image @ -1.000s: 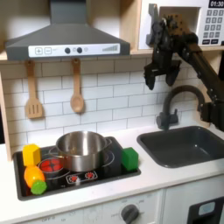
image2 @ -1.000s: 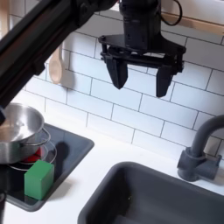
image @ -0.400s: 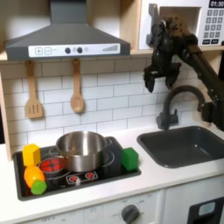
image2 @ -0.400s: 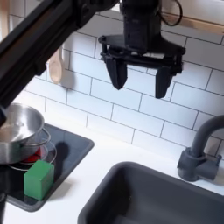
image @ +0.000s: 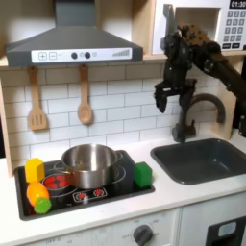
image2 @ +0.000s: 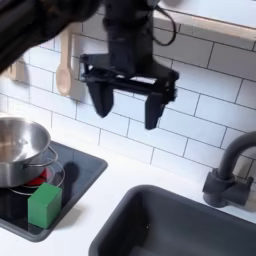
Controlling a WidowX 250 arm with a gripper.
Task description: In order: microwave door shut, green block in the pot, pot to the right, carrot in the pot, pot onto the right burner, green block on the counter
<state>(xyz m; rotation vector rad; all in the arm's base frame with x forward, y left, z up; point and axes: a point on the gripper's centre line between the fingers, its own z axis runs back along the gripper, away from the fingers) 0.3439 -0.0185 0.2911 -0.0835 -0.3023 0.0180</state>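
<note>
My gripper [image: 168, 101] [image2: 126, 105] hangs open and empty in front of the tiled wall, below the microwave and well above the counter [image: 183, 195]. The microwave door [image: 204, 14] stands open, partly hidden by my arm. In both exterior views the steel pot [image: 88, 163] [image2: 20, 150] stands on the black cooktop. The green block [image: 142, 174] [image2: 43, 205] sits at the cooktop's edge on the first exterior view's right. The carrot [image: 36, 196] lies at the cooktop's front left corner in the first exterior view.
A yellow block [image: 35, 169] stands behind the carrot. The dark sink [image: 207, 159] [image2: 175, 225] with its faucet [image: 197, 110] [image2: 230, 175] lies beneath and right of the gripper. Wooden utensils [image: 85, 98] hang on the wall under the range hood [image: 67, 43].
The gripper has swung left and slightly down, away from the microwave, staying open. The pot, blocks and carrot have not moved.
</note>
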